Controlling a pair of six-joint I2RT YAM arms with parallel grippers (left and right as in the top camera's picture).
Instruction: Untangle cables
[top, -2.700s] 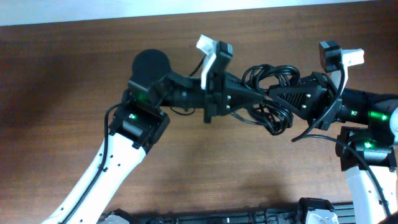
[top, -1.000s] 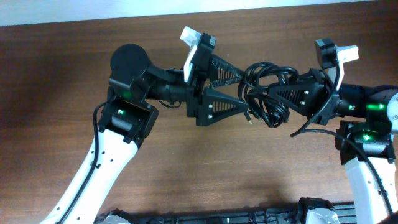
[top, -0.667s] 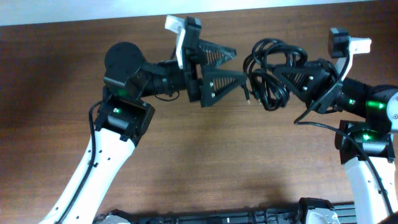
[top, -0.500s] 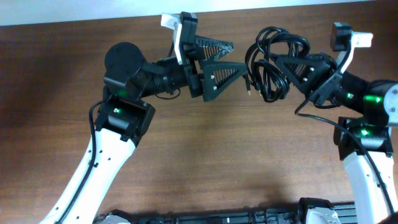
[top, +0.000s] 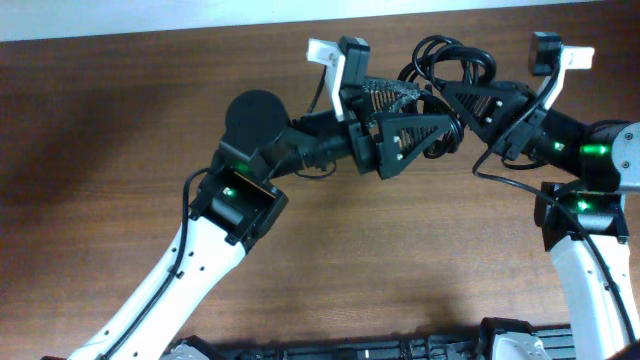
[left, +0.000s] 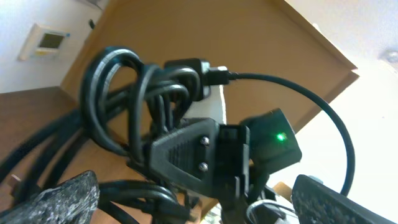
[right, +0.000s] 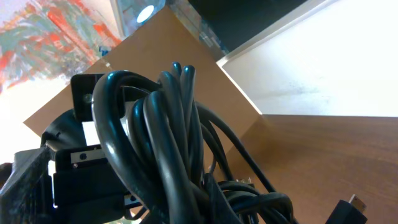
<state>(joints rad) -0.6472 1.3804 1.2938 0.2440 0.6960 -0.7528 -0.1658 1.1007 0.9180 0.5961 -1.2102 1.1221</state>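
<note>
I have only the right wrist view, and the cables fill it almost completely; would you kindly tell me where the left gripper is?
Observer: In the overhead view, the left gripper is open and right at the cables, reaching in from the side opposite yours.
Operator: Thank you. Is my right gripper actually gripping them?
Observer: Yes. Overhead, the right gripper is shut on the bundle, and loops stick out beyond it.
Operator: Is the left one touching the cables?
Observer: The left wrist view shows the bundle sitting between its two spread fingers, but I cannot tell whether they touch it.
</note>
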